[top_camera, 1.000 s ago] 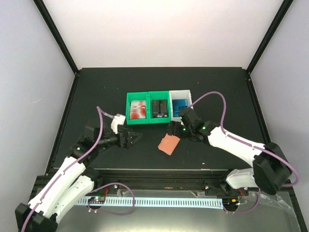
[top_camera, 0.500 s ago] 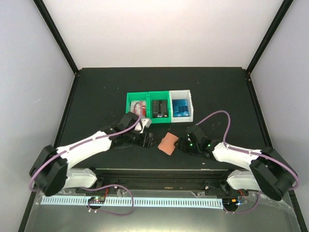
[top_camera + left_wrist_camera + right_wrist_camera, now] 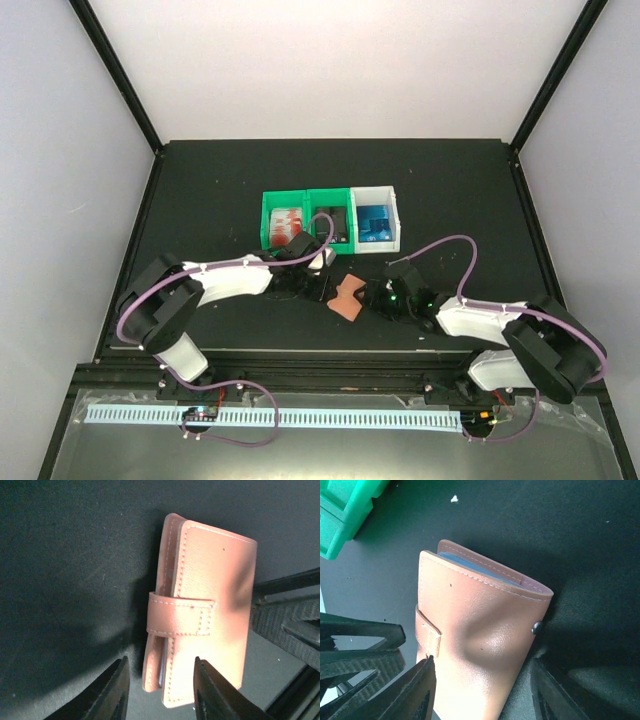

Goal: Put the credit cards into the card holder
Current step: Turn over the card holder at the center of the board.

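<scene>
Holder (image 3: 348, 297): we list it folded shut, between two spread grippers. Left gripper (image 3: 160, 677) straddles its left edge, right gripper (image 3: 482, 680) its right.

Card holder (image 3: 347, 297) lies flat on the table (image 3: 210, 190), about midway between the left and right edges and nearer the near edge than the far one.

Behind it, towards the far edge, three bins stand in a row parallel to that edge, side walls touching: left bin (image 3: 268, 222), middle bin (image 3: 331, 240), right bin (image 3: 392, 215).

Credit cards (image 3: 285, 222) lie in the left bin.

Left gripper (image 3: 316, 289) sits just left of the card holder, and right gripper (image 3: 378, 299) just right of it, so the holder lies between them.

In each wrist view the fingers stand spread, one to either side of the holder's end; contact cannot be determined.
</scene>
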Robot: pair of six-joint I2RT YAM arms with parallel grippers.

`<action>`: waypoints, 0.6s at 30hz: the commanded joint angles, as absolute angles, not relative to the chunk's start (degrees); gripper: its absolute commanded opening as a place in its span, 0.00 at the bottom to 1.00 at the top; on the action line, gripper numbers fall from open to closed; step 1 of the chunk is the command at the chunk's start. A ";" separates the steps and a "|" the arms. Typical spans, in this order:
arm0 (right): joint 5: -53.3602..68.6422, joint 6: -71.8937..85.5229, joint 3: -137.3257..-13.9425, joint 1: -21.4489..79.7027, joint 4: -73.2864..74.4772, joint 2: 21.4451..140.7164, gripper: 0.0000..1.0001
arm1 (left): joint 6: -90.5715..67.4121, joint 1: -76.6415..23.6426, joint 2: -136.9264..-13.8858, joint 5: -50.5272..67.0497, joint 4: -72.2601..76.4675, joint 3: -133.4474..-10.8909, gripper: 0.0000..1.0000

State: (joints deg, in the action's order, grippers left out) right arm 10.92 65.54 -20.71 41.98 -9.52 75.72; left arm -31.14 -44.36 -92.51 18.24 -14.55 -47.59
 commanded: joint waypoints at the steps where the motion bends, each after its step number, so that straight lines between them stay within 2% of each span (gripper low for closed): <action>1: 12.30 65.53 -19.66 41.95 -12.89 77.29 0.54 | -30.29 -45.04 -94.82 16.79 -12.42 -50.19 0.34; 4: 14.19 65.16 -19.18 41.96 -15.70 77.98 0.54 | -30.17 -45.27 -95.88 16.96 -12.22 -49.90 0.34; 7: 15.03 63.98 -19.45 42.00 -16.02 78.62 0.54 | -30.34 -45.44 -96.79 18.57 -12.30 -49.77 0.38; 12: 14.17 62.59 -20.40 41.98 -13.33 79.48 0.50 | -31.66 -45.53 -97.40 17.45 -13.02 -49.08 0.52; 18: 13.36 62.45 -20.59 42.00 -11.30 80.87 0.44 | -35.19 -45.52 -98.08 19.85 -14.49 -49.21 0.52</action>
State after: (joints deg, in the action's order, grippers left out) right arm 14.15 63.29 -20.38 41.98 -14.20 79.05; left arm -32.14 -45.15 -96.40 18.46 -13.06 -48.40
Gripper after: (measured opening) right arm 0.449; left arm 0.528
